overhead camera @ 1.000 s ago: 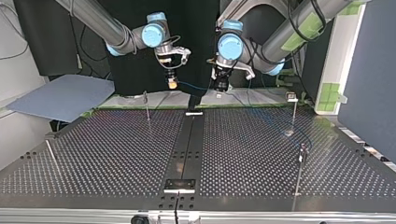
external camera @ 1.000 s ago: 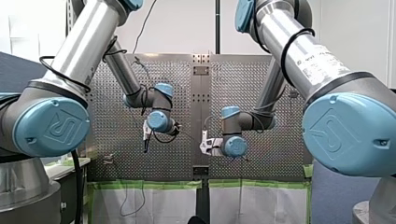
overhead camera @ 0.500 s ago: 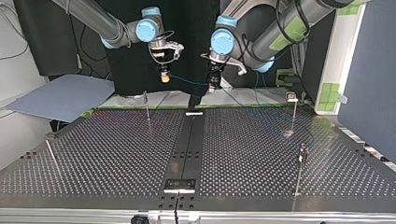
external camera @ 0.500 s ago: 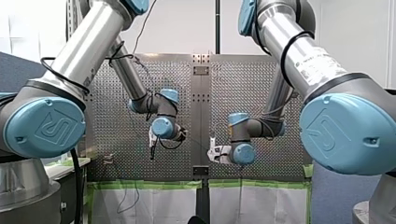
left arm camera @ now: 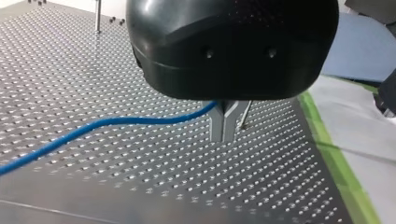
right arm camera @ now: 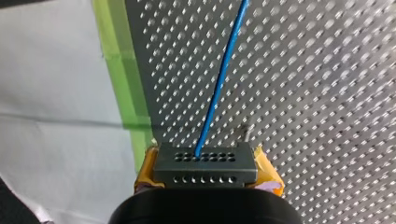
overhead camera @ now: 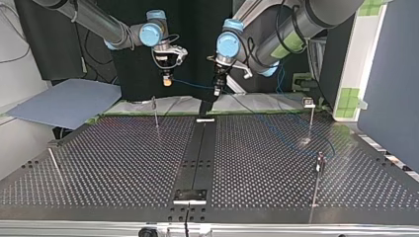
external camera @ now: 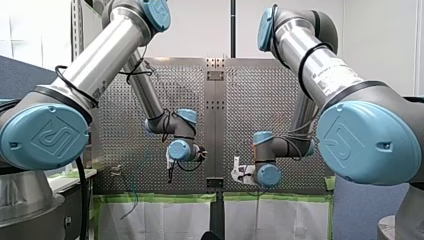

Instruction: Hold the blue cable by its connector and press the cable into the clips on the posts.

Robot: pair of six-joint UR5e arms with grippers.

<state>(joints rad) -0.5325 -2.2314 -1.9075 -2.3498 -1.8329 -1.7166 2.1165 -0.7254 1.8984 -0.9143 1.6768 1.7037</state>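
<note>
surface: perforated metal surface (overhead camera: 123, 163) edged with green tape (right arm camera: 119, 70); thin posts (overhead camera: 155, 111) stand on it, well apart.
right gripper: my right gripper (right arm camera: 208, 173) is raised above the taped edge, yellow pads (right arm camera: 144, 170) closed on the connector (right arm camera: 205, 161).
connector: dark block with rows of holes, clamped between the pads.
blue cable: blue cable (left arm camera: 116, 121) leaves the connector's front face, spans the air to my left gripper (left arm camera: 224, 135), then drops to the surface at the top view's right.
left gripper: metal fingers (left arm camera: 216, 123) pressed together, pinching the blue cable above the surface.
</note>
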